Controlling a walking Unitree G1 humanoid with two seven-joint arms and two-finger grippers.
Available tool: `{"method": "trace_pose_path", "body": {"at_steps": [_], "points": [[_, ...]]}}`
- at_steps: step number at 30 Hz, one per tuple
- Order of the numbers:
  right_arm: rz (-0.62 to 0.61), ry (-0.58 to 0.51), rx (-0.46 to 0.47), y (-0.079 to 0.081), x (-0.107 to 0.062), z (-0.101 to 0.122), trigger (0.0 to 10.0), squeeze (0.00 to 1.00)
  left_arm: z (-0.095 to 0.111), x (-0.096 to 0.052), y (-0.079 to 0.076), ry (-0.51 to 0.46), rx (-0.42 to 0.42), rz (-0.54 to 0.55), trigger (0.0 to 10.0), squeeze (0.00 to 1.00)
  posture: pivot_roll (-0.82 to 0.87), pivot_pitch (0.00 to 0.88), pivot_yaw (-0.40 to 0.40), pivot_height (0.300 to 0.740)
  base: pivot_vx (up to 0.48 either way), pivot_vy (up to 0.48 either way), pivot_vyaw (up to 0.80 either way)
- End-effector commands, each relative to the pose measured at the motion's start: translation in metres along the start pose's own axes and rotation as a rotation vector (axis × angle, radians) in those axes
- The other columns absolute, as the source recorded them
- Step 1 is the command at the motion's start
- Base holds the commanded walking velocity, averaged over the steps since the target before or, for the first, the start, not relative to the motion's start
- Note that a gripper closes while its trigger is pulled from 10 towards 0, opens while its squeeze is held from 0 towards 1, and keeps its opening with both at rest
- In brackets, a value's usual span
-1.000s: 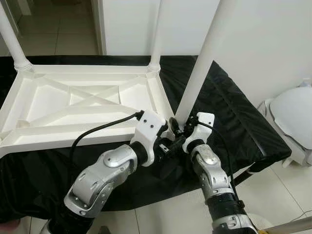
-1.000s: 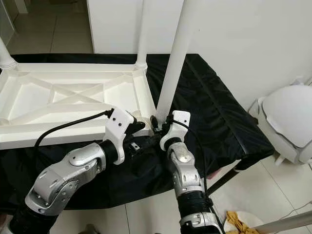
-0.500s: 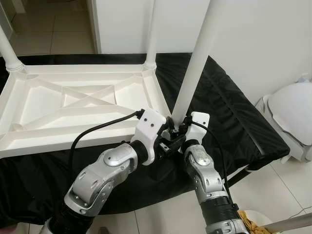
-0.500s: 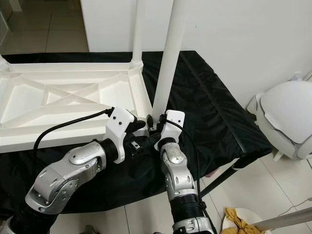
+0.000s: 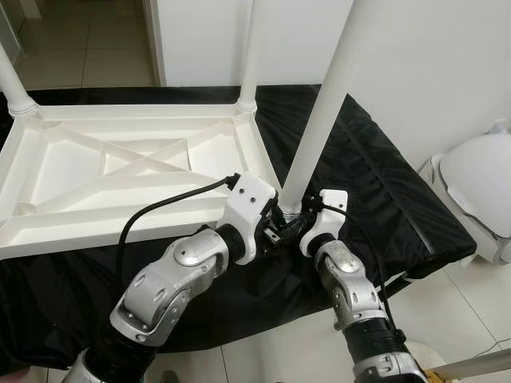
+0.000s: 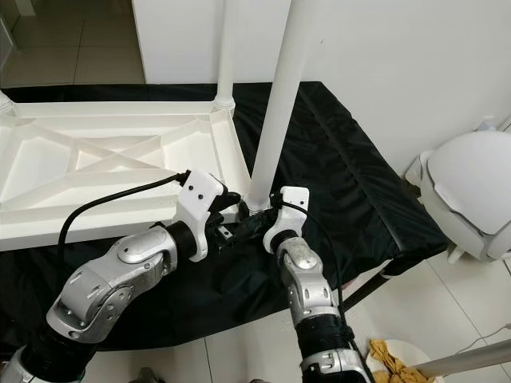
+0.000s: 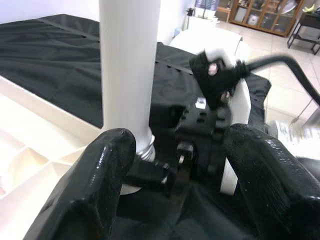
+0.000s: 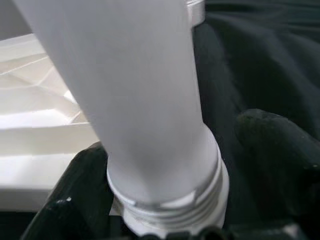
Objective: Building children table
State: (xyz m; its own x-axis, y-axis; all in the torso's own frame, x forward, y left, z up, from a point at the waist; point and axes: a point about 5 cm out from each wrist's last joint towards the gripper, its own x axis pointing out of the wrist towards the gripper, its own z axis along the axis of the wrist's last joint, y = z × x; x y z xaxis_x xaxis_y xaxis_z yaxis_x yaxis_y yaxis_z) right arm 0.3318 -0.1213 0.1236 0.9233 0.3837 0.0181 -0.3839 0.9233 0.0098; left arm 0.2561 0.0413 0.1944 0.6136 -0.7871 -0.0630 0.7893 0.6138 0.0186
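The white table top [image 5: 120,171] lies upside down on a black cloth [image 5: 375,183]. Two white legs stand at its far corners, one of them at the far right corner [image 5: 247,56]. A third white leg [image 5: 323,112] rises, slightly tilted, from the near right corner. My right gripper [image 5: 294,223] is open around this leg's threaded base [image 8: 170,200], one black finger [image 8: 82,195] on each side. My left gripper [image 5: 275,233] sits just left of the base, open, its fingers [image 7: 102,175] spread wide with the right gripper's body between them.
A rounded white plastic object [image 5: 479,191] stands on the tiled floor at the right. A white wall [image 5: 431,64] runs behind the cloth-covered surface. A black cable [image 5: 168,209] loops from my left wrist. A yellow rag [image 6: 391,359] lies on the floor near my right arm.
The leg's base and my right gripper have shifted slightly towards me and to the right. My left gripper has moved in closer to the base. The head camera shifted earlier.
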Motion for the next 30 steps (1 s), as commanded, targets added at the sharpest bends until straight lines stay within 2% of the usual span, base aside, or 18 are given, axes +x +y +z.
{"method": "trace_pose_path", "body": {"at_steps": [1, 4, 5, 13, 22, 23, 24, 30], "points": [[0.036, -0.017, 0.013, -0.011, 0.001, 0.002, 10.0, 0.00, 0.000, 0.001, -0.005, 0.004, 0.016, -0.085, 10.0, 0.00, 0.01, 0.047, -0.103, 0.740, 0.000, 0.000, 0.00], [0.107, -0.015, -0.002, -0.018, 0.004, 0.005, 10.0, 0.00, 0.000, 0.001, -0.004, 0.003, 0.017, -0.084, 10.0, 0.00, 0.01, 0.045, -0.101, 0.740, 0.000, 0.000, 0.00], [0.165, -0.014, -0.019, -0.024, 0.009, 0.010, 10.0, 0.00, 0.000, 0.002, -0.005, 0.004, 0.019, -0.085, 10.0, 0.00, 0.01, 0.045, -0.101, 0.740, 0.000, 0.000, 0.00], [0.306, -0.004, -0.046, -0.023, 0.023, 0.022, 10.0, 0.00, -0.001, 0.000, -0.005, 0.012, 0.022, -0.092, 10.0, 0.00, 0.03, 0.042, -0.080, 0.740, 0.000, 0.000, 0.00], [0.400, 0.043, -0.090, -0.025, 0.029, 0.024, 10.0, 0.00, 0.000, 0.000, -0.007, 0.013, 0.023, -0.104, 10.0, 0.00, 0.03, 0.053, -0.075, 0.740, 0.000, 0.000, 0.00], [0.430, 0.079, -0.112, -0.029, 0.030, 0.024, 1.5, 0.00, 0.000, 0.000, -0.009, 0.013, 0.017, -0.118, 10.0, 0.00, 0.03, 0.058, -0.078, 0.740, 0.000, 0.000, 0.00], [0.435, 0.085, -0.112, -0.032, 0.031, 0.025, 0.0, 0.00, -0.001, 0.000, -0.010, 0.016, 0.015, -0.122, 10.0, 0.00, 0.03, 0.059, -0.078, 0.740, 0.000, 0.000, 0.00], [0.443, 0.087, -0.110, -0.036, 0.030, 0.026, 0.0, 0.00, -0.002, 0.000, -0.011, 0.021, 0.015, -0.132, 10.0, 0.00, 0.03, 0.061, -0.078, 0.740, 0.000, 0.000, 0.00]]}}
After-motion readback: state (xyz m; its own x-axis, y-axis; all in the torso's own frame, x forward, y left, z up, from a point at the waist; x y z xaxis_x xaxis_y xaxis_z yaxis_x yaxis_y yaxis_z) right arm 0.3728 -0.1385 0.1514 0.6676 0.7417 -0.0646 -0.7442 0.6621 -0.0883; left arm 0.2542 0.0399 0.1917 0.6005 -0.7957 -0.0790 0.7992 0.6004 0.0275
